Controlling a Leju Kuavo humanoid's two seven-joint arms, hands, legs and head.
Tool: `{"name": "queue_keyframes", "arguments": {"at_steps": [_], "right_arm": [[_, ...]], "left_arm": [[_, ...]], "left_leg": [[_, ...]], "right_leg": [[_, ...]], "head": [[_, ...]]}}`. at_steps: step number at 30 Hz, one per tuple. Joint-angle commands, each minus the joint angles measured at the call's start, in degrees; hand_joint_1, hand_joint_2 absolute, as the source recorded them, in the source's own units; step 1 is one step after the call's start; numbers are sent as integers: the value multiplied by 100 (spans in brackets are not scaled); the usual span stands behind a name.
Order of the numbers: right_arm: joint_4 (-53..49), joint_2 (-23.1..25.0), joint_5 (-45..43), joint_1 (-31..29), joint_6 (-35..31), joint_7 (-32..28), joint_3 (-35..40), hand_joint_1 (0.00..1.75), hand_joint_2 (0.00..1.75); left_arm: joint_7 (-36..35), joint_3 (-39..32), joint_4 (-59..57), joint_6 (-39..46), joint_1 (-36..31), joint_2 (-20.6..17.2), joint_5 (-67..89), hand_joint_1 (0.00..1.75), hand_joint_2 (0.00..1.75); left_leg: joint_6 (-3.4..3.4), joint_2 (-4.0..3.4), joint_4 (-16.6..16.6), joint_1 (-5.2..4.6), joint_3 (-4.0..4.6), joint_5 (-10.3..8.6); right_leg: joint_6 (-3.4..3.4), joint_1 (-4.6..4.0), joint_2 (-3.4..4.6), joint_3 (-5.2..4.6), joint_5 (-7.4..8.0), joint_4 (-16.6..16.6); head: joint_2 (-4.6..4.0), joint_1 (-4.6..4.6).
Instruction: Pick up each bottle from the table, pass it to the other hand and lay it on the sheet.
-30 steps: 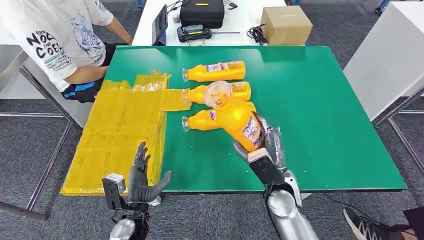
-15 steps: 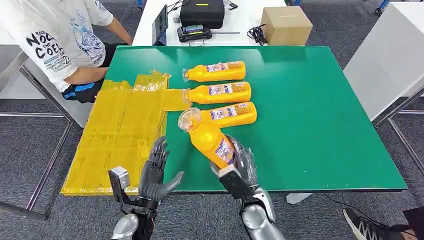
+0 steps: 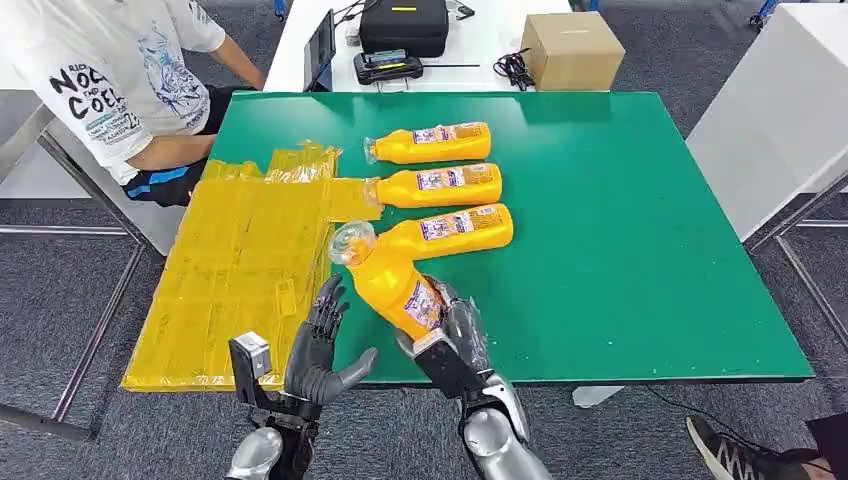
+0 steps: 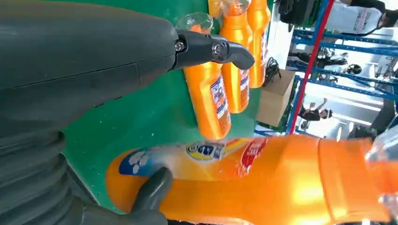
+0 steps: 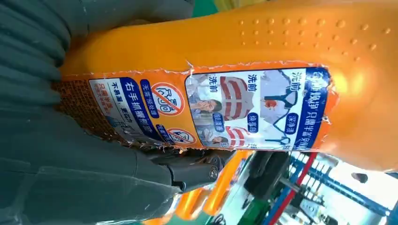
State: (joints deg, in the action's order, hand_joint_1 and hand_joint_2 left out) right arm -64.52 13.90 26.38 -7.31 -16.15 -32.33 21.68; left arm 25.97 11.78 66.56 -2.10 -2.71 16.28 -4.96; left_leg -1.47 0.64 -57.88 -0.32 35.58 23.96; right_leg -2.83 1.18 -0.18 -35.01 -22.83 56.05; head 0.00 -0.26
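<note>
Grey carpet floor (image 3: 60, 290) surrounds a white desk (image 3: 480, 50) behind.

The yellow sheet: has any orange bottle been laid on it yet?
No. In the head view the yellow sheet holds no bottle; three orange bottles lie on the green table and the right hand holds a fourth.

The right hand (image 3: 452, 335) hides the held bottle's (image 3: 385, 275) base; its label text is readable in the right wrist view.

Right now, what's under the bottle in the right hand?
The held bottle hangs over bare green table; its neck hides the cap end of the nearest lying bottle. Right hand grips its base.
</note>
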Motion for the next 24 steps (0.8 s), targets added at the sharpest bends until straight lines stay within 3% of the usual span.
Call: {"name": "queue_keyframes", "arguments": {"at_steps": [1, 6, 17, 24], "right_arm": [[1127, 79, 133, -404, 176, 132, 760, 175, 175], [1619, 198, 109, -365, 203, 70, 960, 175, 175], [1627, 194, 85, -351, 267, 73, 972, 175, 175], [1947, 236, 164, -279, 258, 36, 1185, 175, 175]], "left_arm": [[-10, 97, -519, -44, -289, -133, 16, 0, 175], [-28, 69, -522, -72, -275, -120, -16, 0, 175], [-28, 58, -512, -66, -260, -117, -17, 0, 175], [-227, -62, -671, -614, -293, -98, -648, 0, 175]], "left_leg": [[7, -7, 6, 4, -18, 4], [8, -10, 8, 6, -28, 8], [10, -7, 5, 9, -29, 10], [9, -5, 8, 7, -31, 9]], "right_leg": [[9, -4, 5, 17, -2, -7], [11, -7, 7, 26, -4, -10], [13, -9, 4, 28, -7, -8], [12, -7, 2, 29, -8, -10]], "head": [[0, 0], [0, 0], [0, 0], [0, -2]]}}
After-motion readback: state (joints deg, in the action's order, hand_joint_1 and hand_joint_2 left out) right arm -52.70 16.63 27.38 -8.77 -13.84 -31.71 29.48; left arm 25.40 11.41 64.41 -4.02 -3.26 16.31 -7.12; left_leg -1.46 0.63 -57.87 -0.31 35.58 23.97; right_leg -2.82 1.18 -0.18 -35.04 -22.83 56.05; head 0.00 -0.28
